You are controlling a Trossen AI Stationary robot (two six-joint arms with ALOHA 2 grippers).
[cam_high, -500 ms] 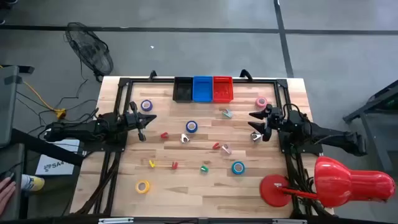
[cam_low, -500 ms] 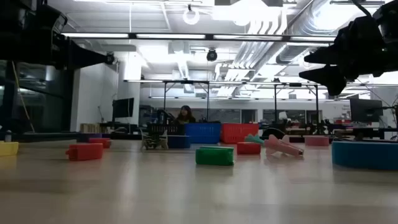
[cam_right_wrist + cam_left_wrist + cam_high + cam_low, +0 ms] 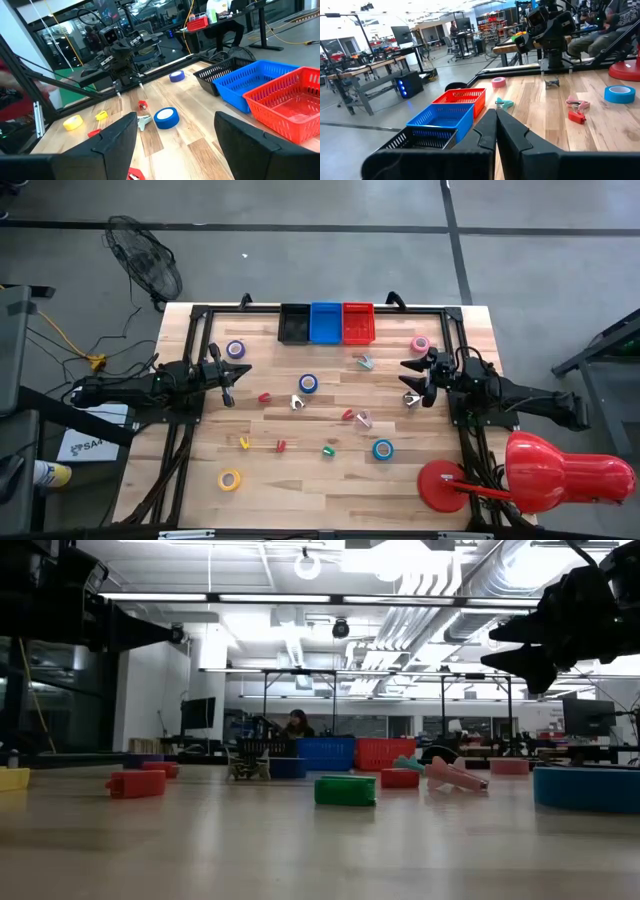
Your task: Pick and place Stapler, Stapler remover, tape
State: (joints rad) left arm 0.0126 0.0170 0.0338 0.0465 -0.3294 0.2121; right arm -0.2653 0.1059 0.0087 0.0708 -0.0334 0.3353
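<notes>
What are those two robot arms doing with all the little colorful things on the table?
Right now neither arm is holding anything. The left gripper is shut and hovers at the table's left side, and the right gripper is open at the right side. Rolls of tape and small staplers and staple removers lie scattered on the wooden table. The black bin, blue bin and red bin wait at the far edge.

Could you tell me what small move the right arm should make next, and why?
Probably lower the right gripper onto the silver staple remover lying just beside it on the table. Its jaws are open and hold nothing, all three baskets look empty, and that remover seems the nearest object. The left gripper waits shut at the other side.
</notes>
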